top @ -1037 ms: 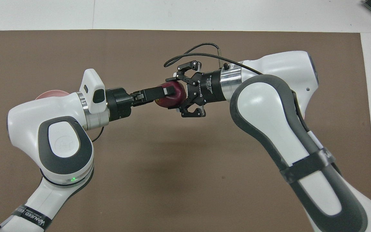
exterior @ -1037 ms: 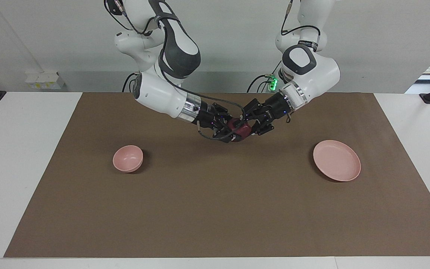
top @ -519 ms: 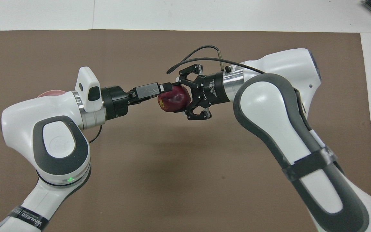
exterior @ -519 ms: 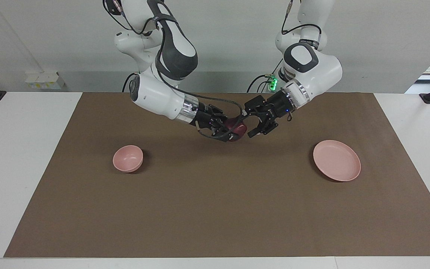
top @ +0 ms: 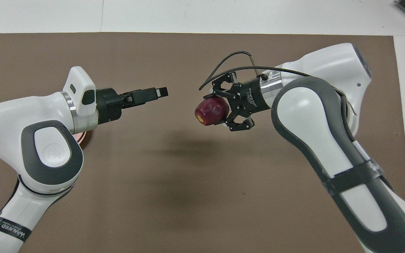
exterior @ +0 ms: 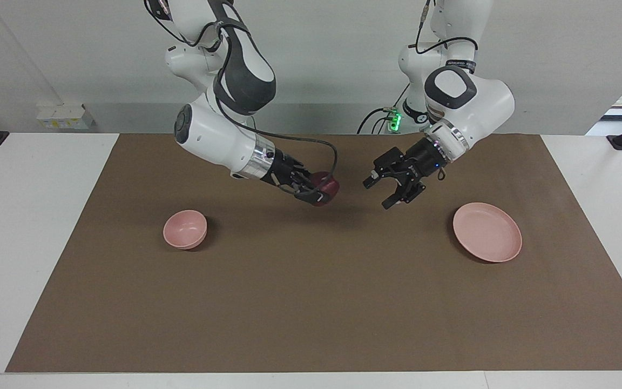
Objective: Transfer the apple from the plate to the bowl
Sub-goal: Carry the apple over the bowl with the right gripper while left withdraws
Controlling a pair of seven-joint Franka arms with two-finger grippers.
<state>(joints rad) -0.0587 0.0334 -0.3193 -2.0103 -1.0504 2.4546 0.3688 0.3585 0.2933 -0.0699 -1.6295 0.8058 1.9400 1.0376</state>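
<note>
- The two arms have drawn apart since a second ago: then both end effectors met at the apple over the middle of the mat, and now the apple (exterior: 326,189) rides with the right end effector (exterior: 319,195) alone, shifted toward the right arm's end of the surface.
- The right end effector pinches the apple between its fingers (top: 238,123); in the overhead view the fruit (top: 211,111) shows dark red with a yellowish patch at its tip, held up in the air over bare brown mat (exterior: 311,302).
- The left end effector (exterior: 387,193) has backed off toward the plate's end and hangs over the mat with its fingers spread and nothing between them; it appears side-on in the overhead view (top: 158,92).
- The plate (exterior: 487,232) lies on the mat toward the left arm's end, with nothing on it, well apart from the apple.
- The bowl (exterior: 185,229) stands on the mat toward the right arm's end, with nothing in it, well apart from the plate.
- In the overhead view the left arm covers most of the plate, leaving only a sliver of pink rim (top: 83,137); the right arm hides the bowl.
</note>
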